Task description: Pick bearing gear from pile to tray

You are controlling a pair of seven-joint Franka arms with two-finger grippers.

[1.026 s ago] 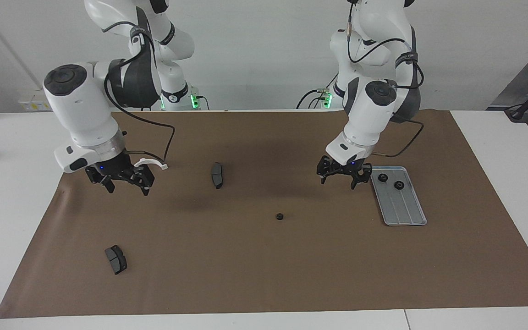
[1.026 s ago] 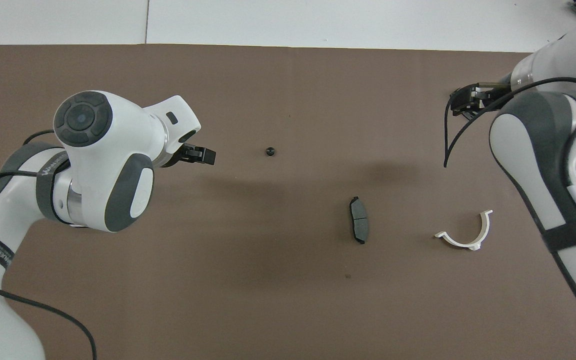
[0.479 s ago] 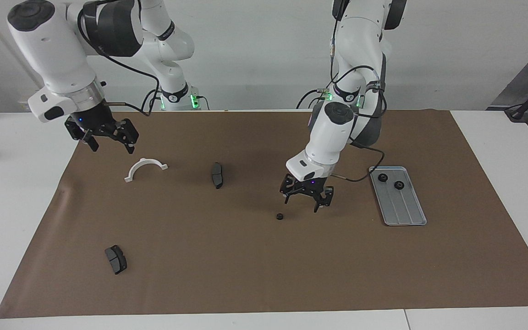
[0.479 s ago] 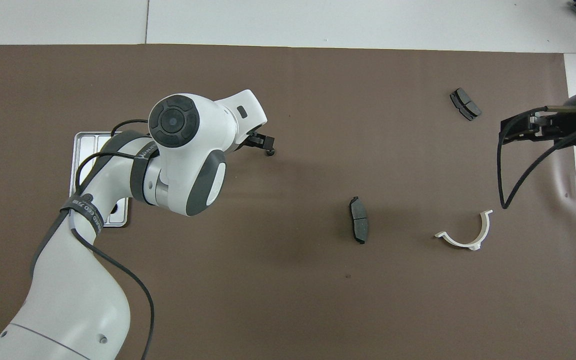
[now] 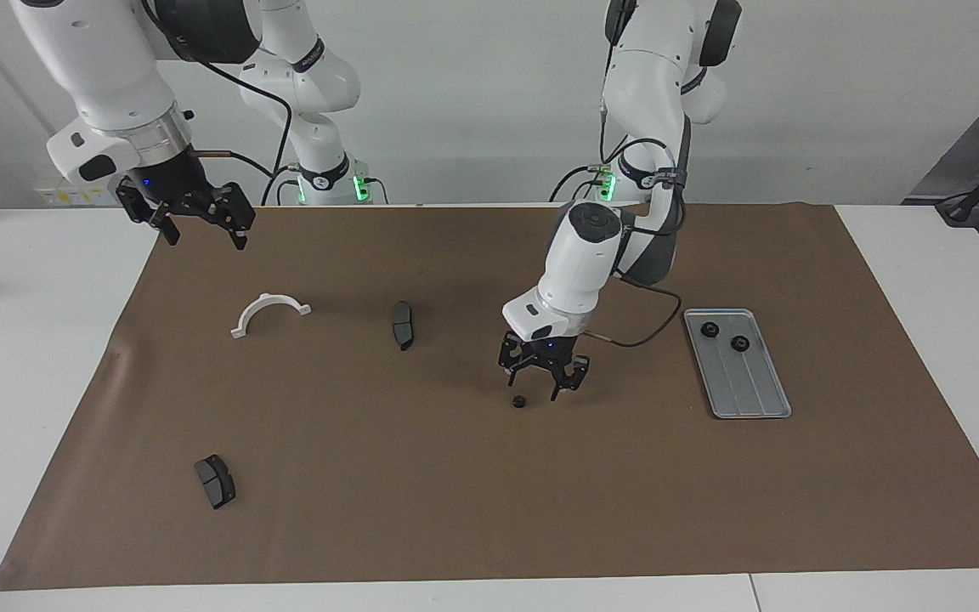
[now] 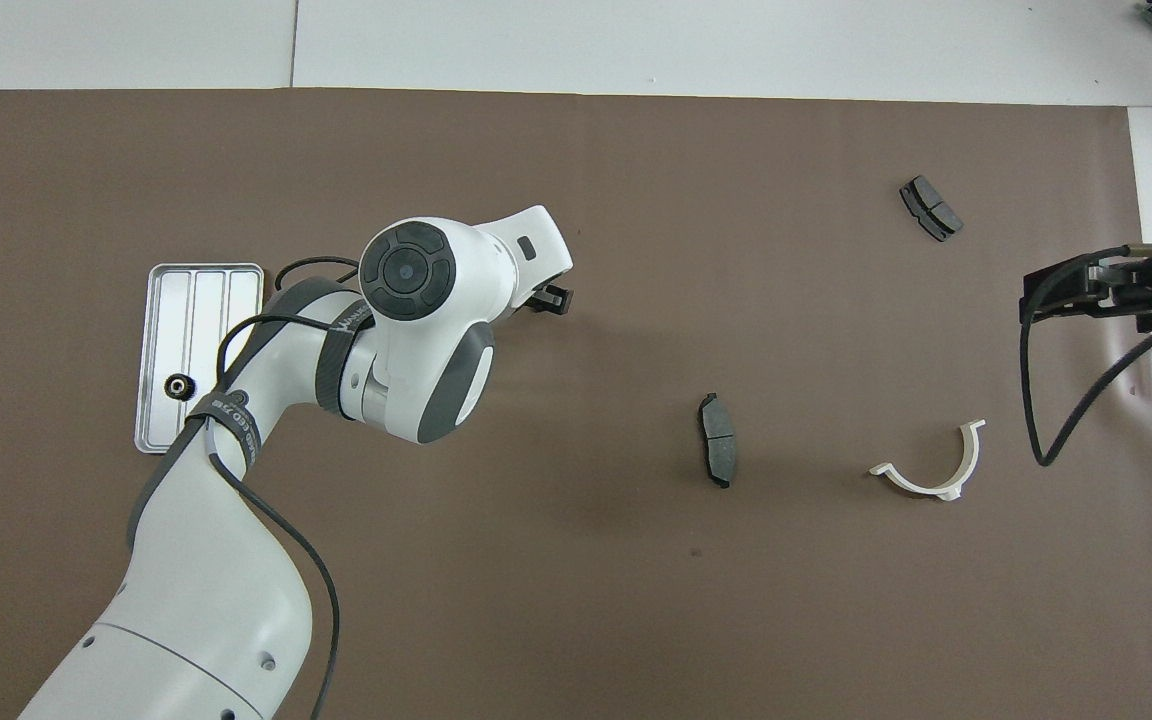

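A tiny black gear [image 5: 519,401] lies alone on the brown mat, mid-table. My left gripper [image 5: 543,385] hangs open just above it, a little nearer the robots and not touching it. In the overhead view the left gripper [image 6: 551,298] hides this gear. The silver tray [image 5: 749,387] lies toward the left arm's end and holds two black gears [image 5: 710,330] [image 5: 740,342]. The overhead view shows the tray [image 6: 198,310] with one gear [image 6: 177,386]. My right gripper [image 5: 194,223] is open and empty, raised over the mat's edge at the right arm's end, and also shows in the overhead view [image 6: 1076,296].
A white half-ring bracket [image 5: 268,311] lies near the right arm's end. One dark brake pad [image 5: 403,324] lies mid-mat, another [image 5: 215,480] farther from the robots. The brown mat [image 5: 489,510] covers most of the white table.
My left gripper has moved from beside the tray to over the loose gear and come down. My right gripper has risen and drawn back from above the farther brake pad toward the table's end.
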